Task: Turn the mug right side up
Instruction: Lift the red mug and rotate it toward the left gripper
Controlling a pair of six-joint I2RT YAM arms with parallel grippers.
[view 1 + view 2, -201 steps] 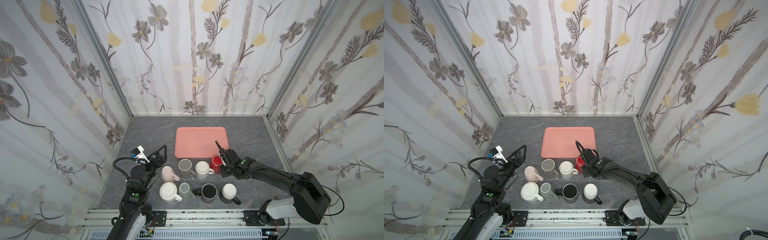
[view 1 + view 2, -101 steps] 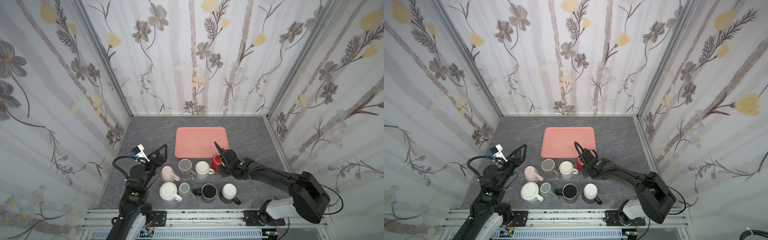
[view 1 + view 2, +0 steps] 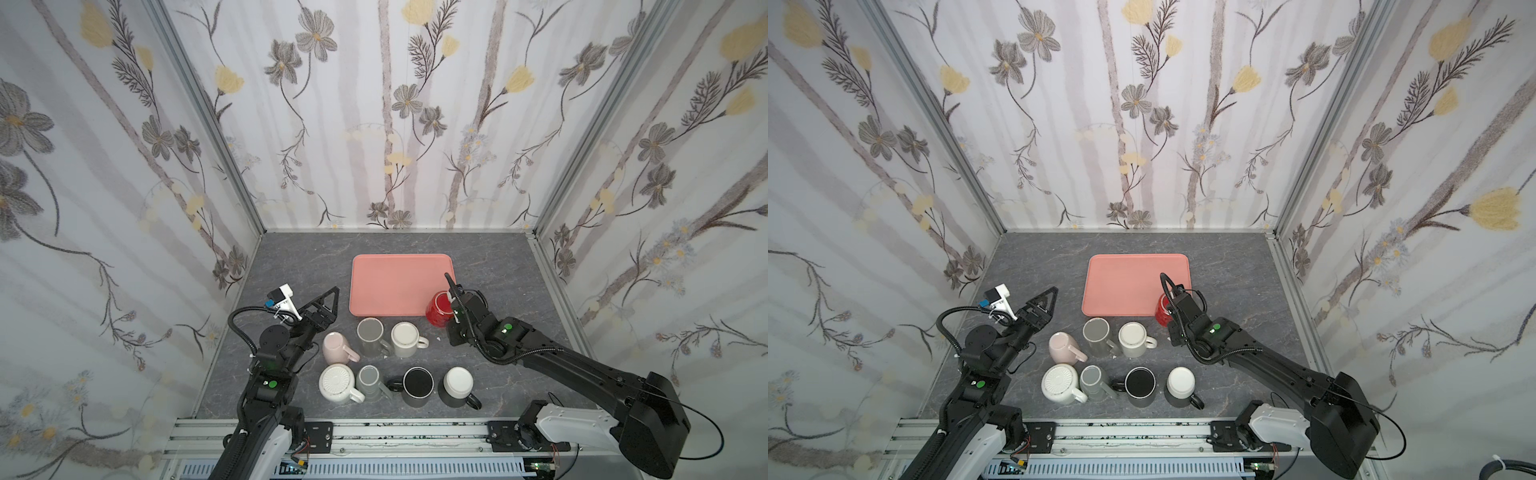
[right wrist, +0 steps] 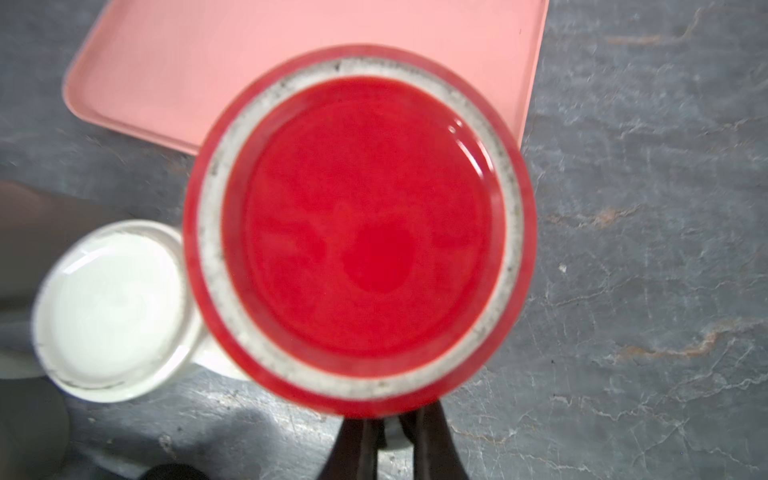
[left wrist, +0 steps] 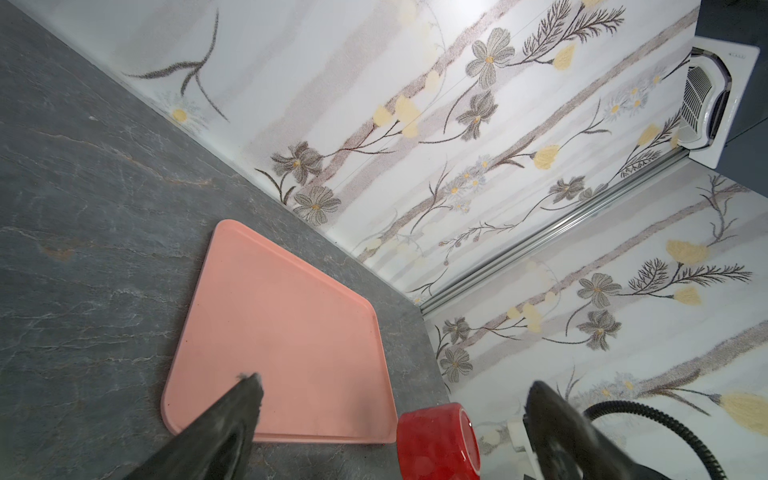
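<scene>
Since a second ago the red mug [image 3: 439,309] has shifted from the table [image 3: 490,266] toward the pink tray [image 3: 399,278], and the right pincer [image 3: 454,308], then parted a little, has closed. Now, in both top views, the mug [image 3: 1161,312] sits tipped over the tray's near right corner, its body overlapping the tray's rim; whether it touches the tray or the table beneath I cannot tell.

From the right wrist the mug [image 4: 361,216] fills the middle of the view with its bottom, a red disc inside a pale unglazed ring, so the bottom faces that arm. The right pincer's two dark fingers [image 4: 357,449] are pressed close together at the mug's edge, pinching its handle, which the mug's body mostly hides. From the left wrist the mug [image 5: 432,442] shows tilted just beside the tray's corner.

The left pincer [image 5: 395,380] is spread wide; in the top views it hangs above the table to the left of the tray, well apart from the red mug.

Nearer the rail the other mugs stand in two rows. A white mug [image 3: 405,337] stands just beside the red one, seen from the right wrist as a pale disc; a pink mug [image 3: 337,347] sits at the left end of that row, near the left arm.
</scene>
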